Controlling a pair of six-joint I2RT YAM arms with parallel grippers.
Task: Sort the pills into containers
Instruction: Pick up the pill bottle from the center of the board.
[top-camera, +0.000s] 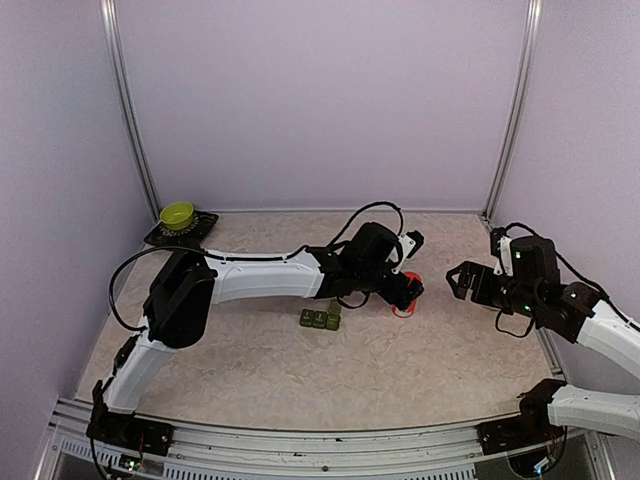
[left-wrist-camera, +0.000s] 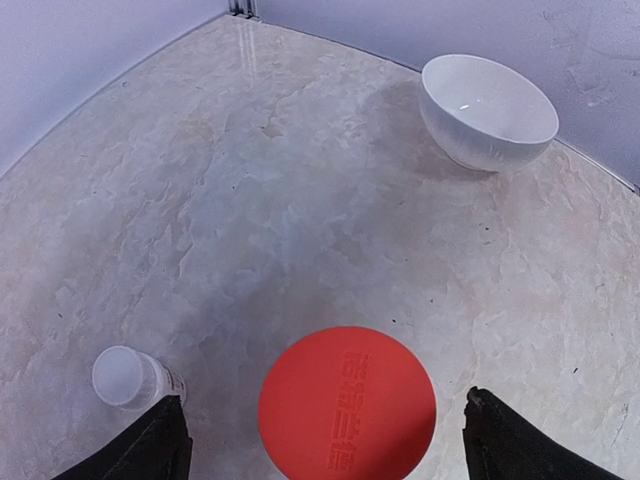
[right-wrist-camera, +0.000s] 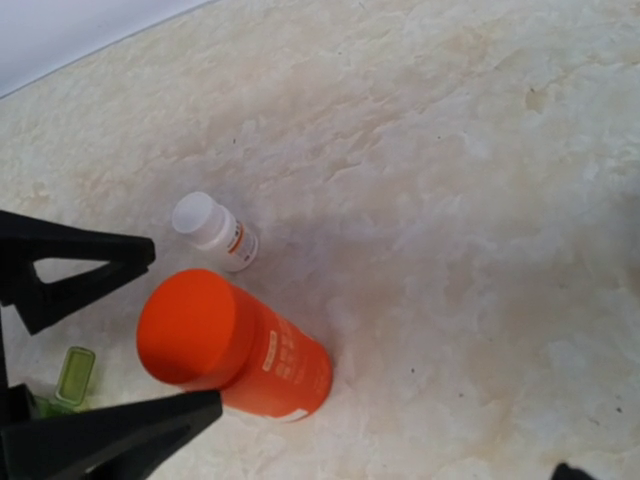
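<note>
We note lilac walls (top-camera: 320, 100) closing the table (top-camera: 400, 370) on three sides, with a metal rail (top-camera: 300, 430) along the near edge. Bare marbled top runs from mid-table to that rail. The left arm (top-camera: 260, 275) reaches across the centre. The left gripper (left-wrist-camera: 322, 396) is spread wide and holds nothing, with one finger on either side of the upright red bottle (left-wrist-camera: 347, 440) and a gap at each. The right gripper (top-camera: 457, 281) hovers to the right of it, jaws wide, empty. A white bowl (left-wrist-camera: 488, 110) sits near a wall. The containers (top-camera: 318, 319) lie flat, near the bottle on its left and just in front of the left wrist, long axis parallel to the near rail, lid side up. A tiny white bottle (left-wrist-camera: 130, 377) stands just beside the red one, apart.
</note>
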